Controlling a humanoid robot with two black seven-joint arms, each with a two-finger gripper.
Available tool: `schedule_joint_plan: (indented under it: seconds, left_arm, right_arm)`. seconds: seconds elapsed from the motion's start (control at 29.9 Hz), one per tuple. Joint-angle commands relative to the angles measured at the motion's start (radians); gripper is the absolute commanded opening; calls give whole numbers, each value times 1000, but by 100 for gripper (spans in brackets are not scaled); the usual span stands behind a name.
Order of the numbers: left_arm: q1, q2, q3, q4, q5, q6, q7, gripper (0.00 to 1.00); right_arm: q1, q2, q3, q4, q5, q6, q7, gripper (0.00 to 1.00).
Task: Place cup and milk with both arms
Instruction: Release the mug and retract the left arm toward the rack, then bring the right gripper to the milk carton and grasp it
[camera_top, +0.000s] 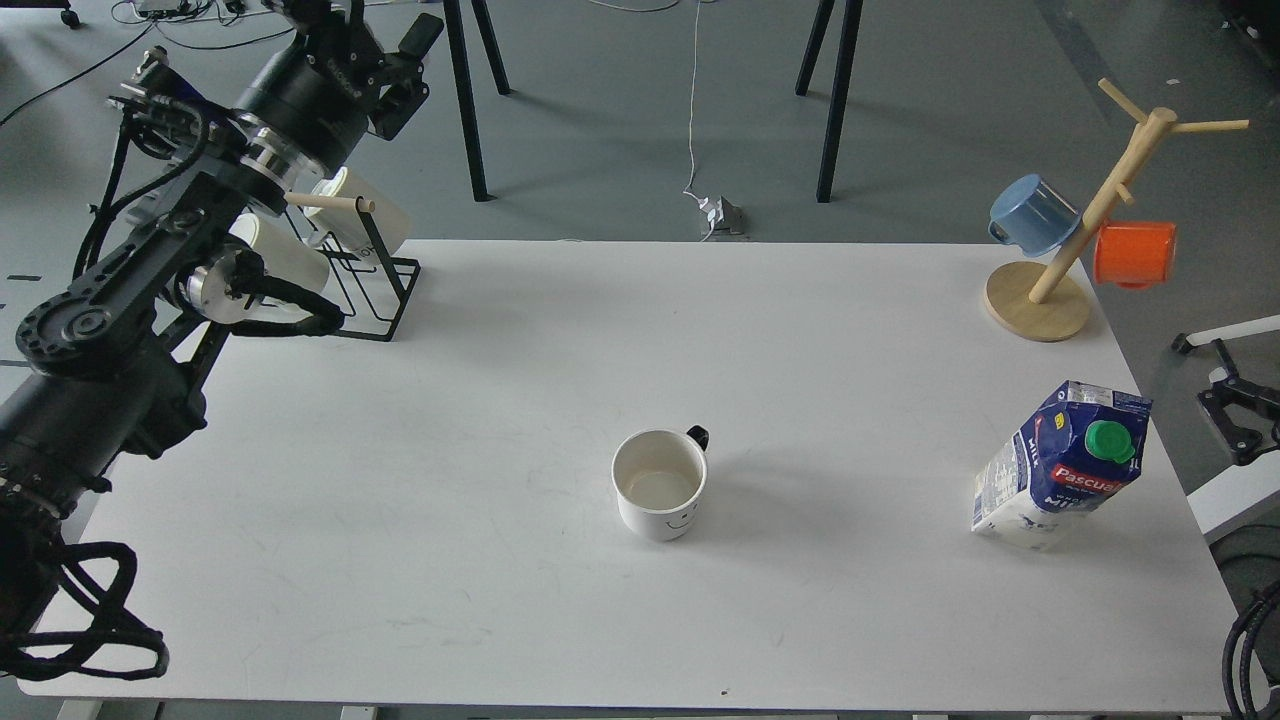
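Note:
A white cup (659, 487) with a smiley face and a black handle stands upright near the middle of the white table (500, 400). A blue and white milk carton (1058, 466) with a green cap stands upright near the table's right edge. My left gripper (408, 62) is raised high at the far left, above the mug rack. It is open, empty and far from the cup. My right gripper (1226, 415) shows small and dark at the right edge, off the table beside the carton. It holds nothing, and its fingers cannot be told apart.
A black wire rack (375, 290) with white mugs (385, 215) stands at the table's back left, under my left arm. A wooden mug tree (1040, 300) holds a blue cup (1030, 213) and an orange cup (1134, 254) at the back right. Black table legs stand behind.

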Motion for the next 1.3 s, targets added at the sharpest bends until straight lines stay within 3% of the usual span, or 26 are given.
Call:
schedule_joint_plan:
  seconds: [0.0,0.13,0.37,0.5,1.27]
  left_arm:
    - [3,7,3,58,-205,-7,15,100]
    - [5,-1,2,138,-285,-19,18,100]
    - [0,-1,3,144,-290,-18,38,100]
    - [0,-2,2,146,-291,-16,99,100]
    - [3,4,2,167,-305,-16,101,100]
  right_arm:
    - [-163,51,25,43,26,0,5,99]
    - [-272,143,25,43,27,0,3,99]
    - [-308,281,-22,42,13,0,3,99]
    - [-289,303,-59,45,13,0,3,99]
    - [-142,363,-123,32,3,0,3,99]
